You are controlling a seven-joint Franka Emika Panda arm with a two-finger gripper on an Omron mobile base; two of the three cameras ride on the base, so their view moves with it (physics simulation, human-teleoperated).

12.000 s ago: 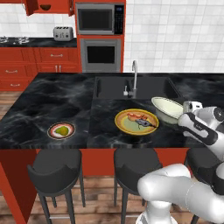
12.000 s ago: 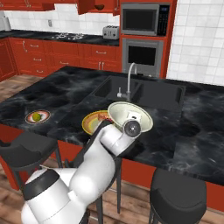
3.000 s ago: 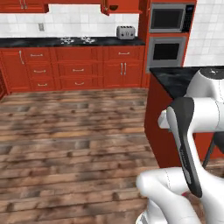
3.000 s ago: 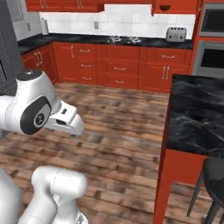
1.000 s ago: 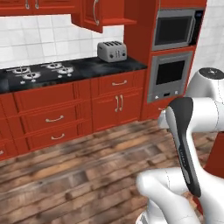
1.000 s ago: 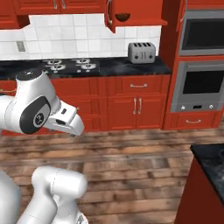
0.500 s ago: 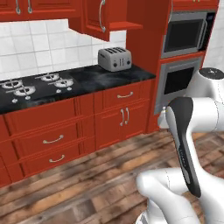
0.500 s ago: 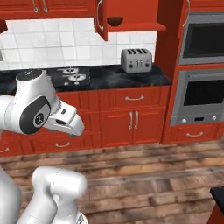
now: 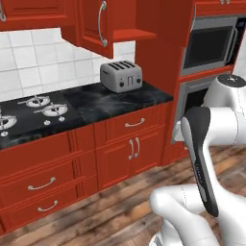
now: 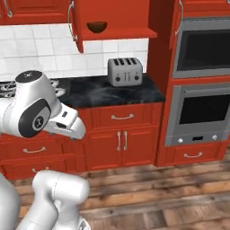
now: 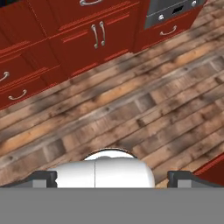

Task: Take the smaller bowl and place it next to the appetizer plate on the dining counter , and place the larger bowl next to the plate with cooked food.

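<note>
Right base view: smaller bowl [image 10: 96, 27], dark brown, inside the open red wall cabinet [image 10: 110, 13], above and left of the grey toaster [image 10: 125, 71] on the black marble counter [image 10: 112, 95]. Wall ovens [image 10: 202, 76] at right. Hand view: gripper [image 11: 113, 177] fingers spread wide, empty, over wooden floor [image 11: 131, 105] before red base cabinets [image 11: 87, 37].

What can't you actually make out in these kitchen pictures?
- Small brown bowl, right base view: it sits high in a cabinet and is seen from the side, so its inside is hidden.
- Stove, left base view: cut off by the left edge.
- Oven, left base view: mostly hidden behind the robot's arm.
</note>
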